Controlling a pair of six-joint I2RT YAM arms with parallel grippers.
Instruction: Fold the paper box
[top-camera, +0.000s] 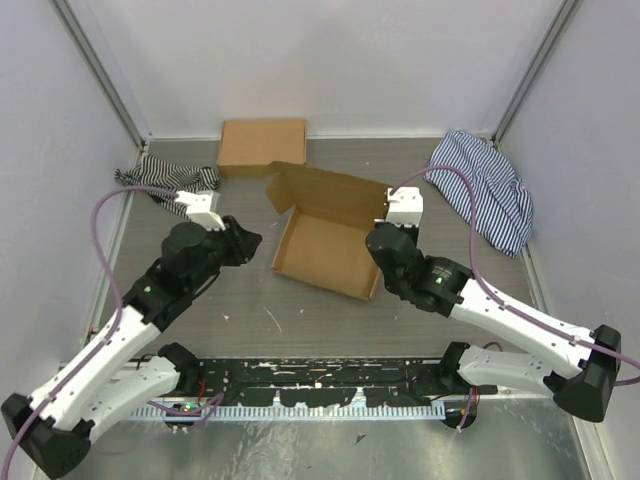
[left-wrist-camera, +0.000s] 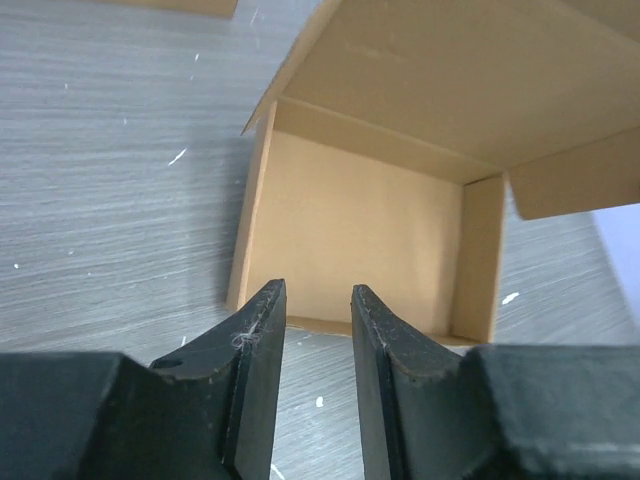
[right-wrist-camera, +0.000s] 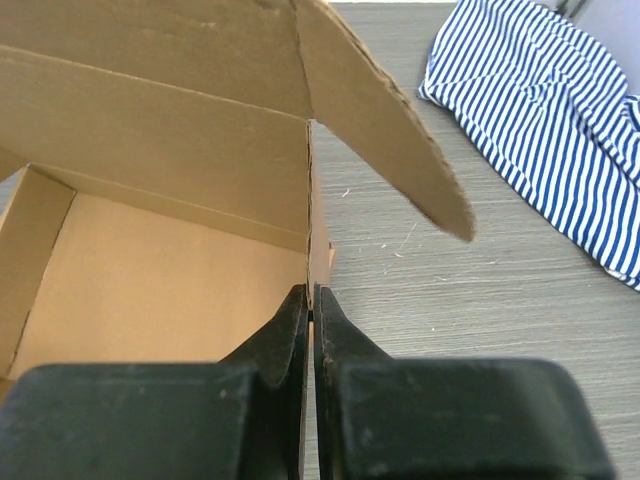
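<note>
The paper box (top-camera: 325, 250) sits mid-table as an open shallow brown tray with its lid panel (top-camera: 330, 190) standing up at the back. My right gripper (top-camera: 380, 240) is shut on the raised lid's right side flap, one finger inside and one outside. A loose lid flap (right-wrist-camera: 385, 110) hangs over it. My left gripper (top-camera: 250, 243) is open and empty just left of the box, a little off its left wall (left-wrist-camera: 250, 215). The box's floor (left-wrist-camera: 360, 230) shows beyond the left fingertips (left-wrist-camera: 265, 300).
A second closed brown box (top-camera: 262, 145) lies at the back. A striped cloth (top-camera: 485, 190) is at the back right, also in the right wrist view (right-wrist-camera: 540, 110). Another striped cloth (top-camera: 165, 180) lies at the back left. White walls enclose the table.
</note>
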